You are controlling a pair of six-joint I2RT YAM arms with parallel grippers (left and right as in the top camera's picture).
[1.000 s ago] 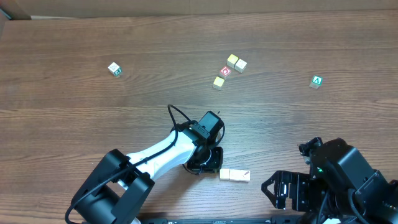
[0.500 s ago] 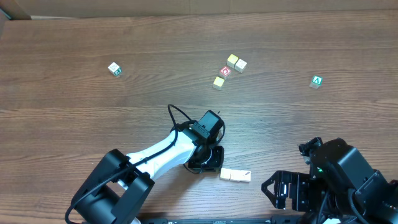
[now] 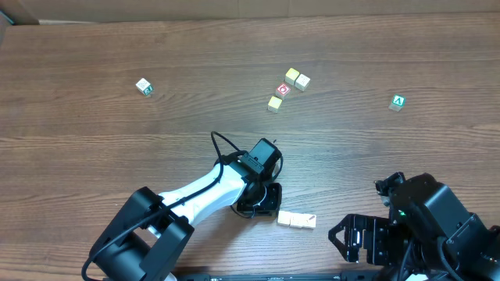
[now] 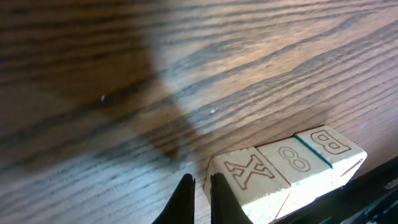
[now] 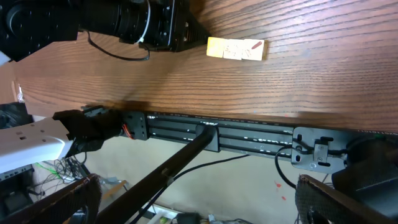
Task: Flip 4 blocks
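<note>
Left end effector [image 4: 200,188]: fingertips pressed together, pinching nothing, close to the worktop [image 4: 124,74], just left of the row's X end.
Blocks [image 4: 283,167]: tight row with faces X, 8 and B on the side; lower centre of the overhead view.
Right end effector [image 5: 198,193]: spread wide, empty, at the overhead view's lower right.
Other cubes: red-circle cluster [image 3: 283,89] at upper centre; green "A" cube [image 3: 398,102] at right.

Bright, even light; left-wrist close-up seemingly soft.
</note>
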